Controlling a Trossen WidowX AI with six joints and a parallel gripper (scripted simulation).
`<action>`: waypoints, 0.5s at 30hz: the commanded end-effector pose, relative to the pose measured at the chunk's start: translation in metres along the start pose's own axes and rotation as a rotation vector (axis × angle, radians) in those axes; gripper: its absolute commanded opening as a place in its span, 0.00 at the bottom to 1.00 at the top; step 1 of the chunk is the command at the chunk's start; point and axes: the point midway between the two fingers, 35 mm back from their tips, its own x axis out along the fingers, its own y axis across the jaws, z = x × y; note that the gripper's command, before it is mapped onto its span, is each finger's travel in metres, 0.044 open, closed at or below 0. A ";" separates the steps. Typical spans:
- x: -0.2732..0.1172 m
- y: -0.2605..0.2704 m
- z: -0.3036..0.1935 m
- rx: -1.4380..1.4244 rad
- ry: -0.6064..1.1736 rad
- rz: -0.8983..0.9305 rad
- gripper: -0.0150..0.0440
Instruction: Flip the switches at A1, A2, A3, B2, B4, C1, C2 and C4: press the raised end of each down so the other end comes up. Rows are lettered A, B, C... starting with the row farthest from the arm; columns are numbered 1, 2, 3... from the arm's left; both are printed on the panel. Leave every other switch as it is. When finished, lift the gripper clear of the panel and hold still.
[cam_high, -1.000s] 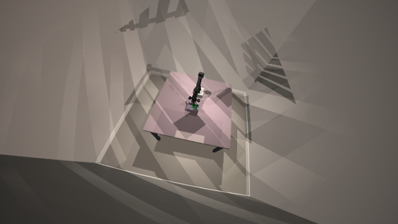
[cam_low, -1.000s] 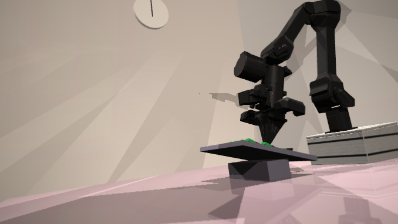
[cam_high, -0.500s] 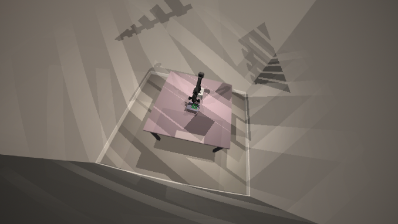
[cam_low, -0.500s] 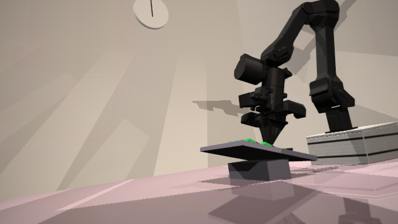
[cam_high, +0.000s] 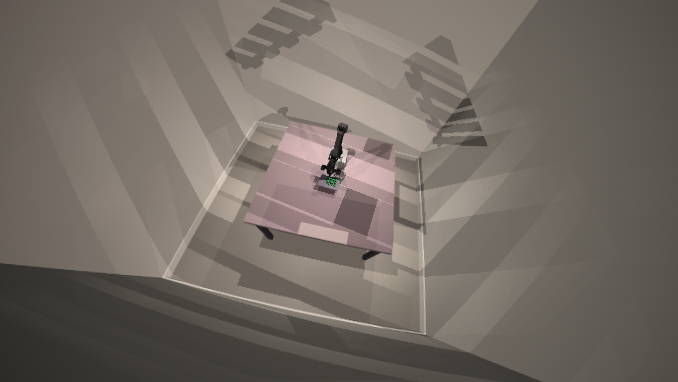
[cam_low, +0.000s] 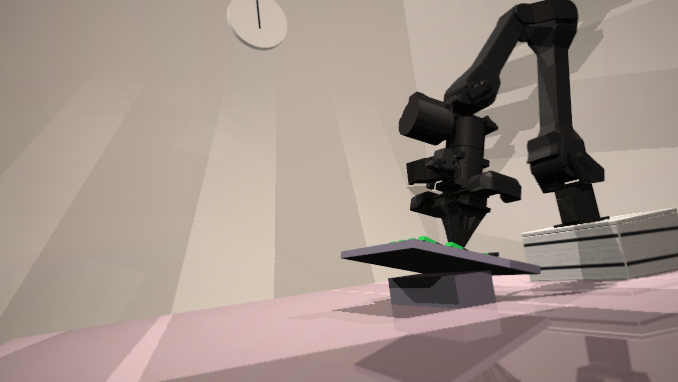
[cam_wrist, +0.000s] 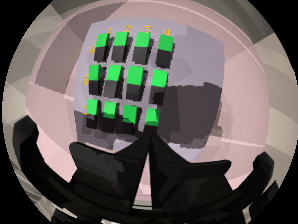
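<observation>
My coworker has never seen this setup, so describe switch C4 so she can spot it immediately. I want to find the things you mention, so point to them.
On the pink table (cam_high: 300, 200) (cam_low: 200, 325) (cam_wrist: 55, 95), find the gray panel (cam_high: 321, 184) (cam_low: 520, 266) (cam_wrist: 205, 60) of green-and-black switches. In its row nearest the arm, marked C, take the last switch (cam_wrist: 152, 117) in column 4. Unlike its neighbors, it sits right at the tips of the closed gripper (cam_low: 464, 246) (cam_wrist: 151, 132).

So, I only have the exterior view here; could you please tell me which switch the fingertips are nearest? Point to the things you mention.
Observer: C4 (cam_wrist: 152, 117); the wrist view shows the shut gripper (cam_high: 330, 174) (cam_low: 460, 246) (cam_wrist: 150, 135) with its tips at that switch's near, dark end.
Operator: Thank you, and how are the switches laid out?
Observer: Three rows, A to C, by four numbered columns, with yellow labels on the panel (cam_high: 322, 183) (cam_low: 505, 265) (cam_wrist: 200, 67).
Operator: Which half of each is green, please?
Observer: The half farther from the arm, on all twelve.
</observation>
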 end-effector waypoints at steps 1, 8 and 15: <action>0.001 0.001 0.000 -0.005 -0.001 0.004 0.25; 0.002 0.001 0.000 -0.005 -0.001 0.004 0.25; 0.003 0.001 0.000 -0.005 -0.001 0.004 0.25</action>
